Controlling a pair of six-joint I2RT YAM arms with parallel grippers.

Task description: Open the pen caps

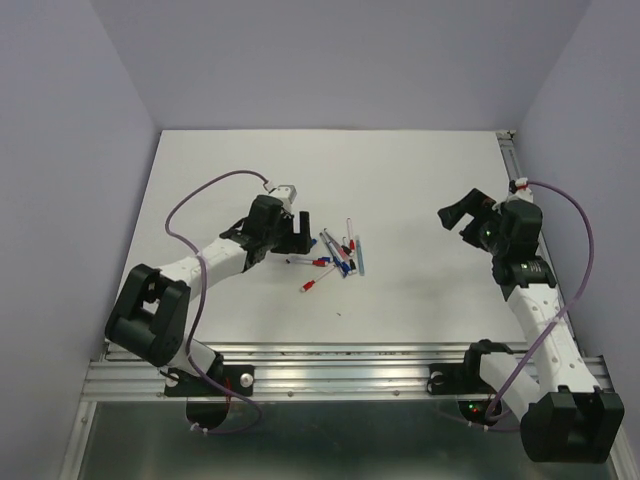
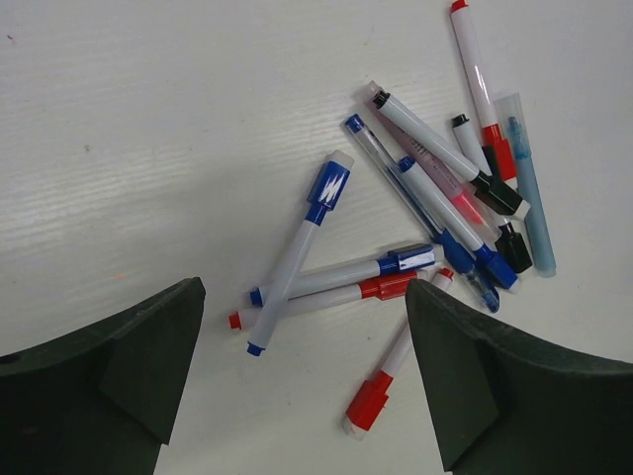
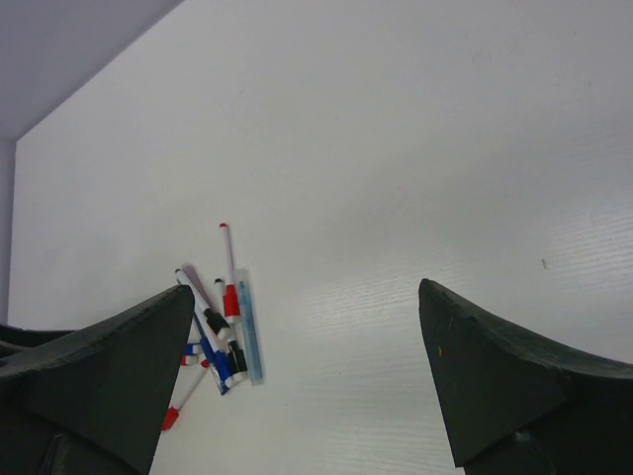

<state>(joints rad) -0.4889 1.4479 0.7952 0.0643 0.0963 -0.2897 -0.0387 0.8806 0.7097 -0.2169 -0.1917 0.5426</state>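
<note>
A heap of several thin pens [image 1: 338, 257] with white or clear barrels lies near the middle of the white table. In the left wrist view the pens [image 2: 415, 208] carry red, blue and black caps, such as a red cap [image 2: 368, 403], a blue cap [image 2: 328, 184] and a black cap [image 2: 512, 246], all seated on the pens. My left gripper [image 1: 297, 233] is open and empty just left of the heap; its gap [image 2: 302, 381] lies over the nearest pens. My right gripper [image 1: 455, 216] is open and empty, far right of the heap, which shows small in its view [image 3: 223, 327].
The white table [image 1: 400, 180] is walled by lilac panels on three sides. An aluminium rail [image 1: 330, 375] runs along the near edge by the arm bases. A purple cable [image 1: 200, 195] loops off each arm.
</note>
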